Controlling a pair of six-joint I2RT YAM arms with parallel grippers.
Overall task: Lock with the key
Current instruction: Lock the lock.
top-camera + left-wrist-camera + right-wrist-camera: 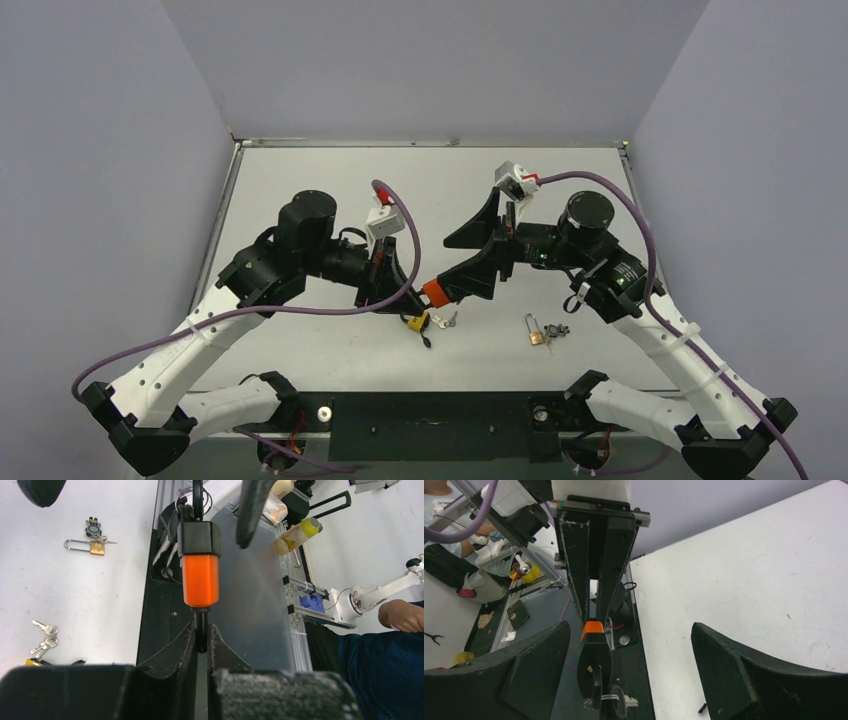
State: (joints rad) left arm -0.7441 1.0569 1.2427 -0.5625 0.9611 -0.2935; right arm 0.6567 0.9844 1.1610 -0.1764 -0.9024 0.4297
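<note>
An orange-and-black padlock (434, 292) is held in the air between the two arms. My left gripper (201, 628) is shut on the black shackle below the orange body (200, 580). A black-headed key (597, 687) sits in the keyhole at the lock's black end, with a ring of spare keys (624, 700) hanging from it. My right gripper (630, 626) is open wide, with its fingers (539, 665) on either side of the lock's key end and not touching it. In the top view the right gripper (452, 264) faces the left gripper (408, 290).
A yellow padlock (415, 322) with a bunch of keys (446, 319) lies on the table under the grippers. A brass padlock (535, 333) with its keys (556, 328) lies to the right. The black base strip (430, 415) runs along the near edge.
</note>
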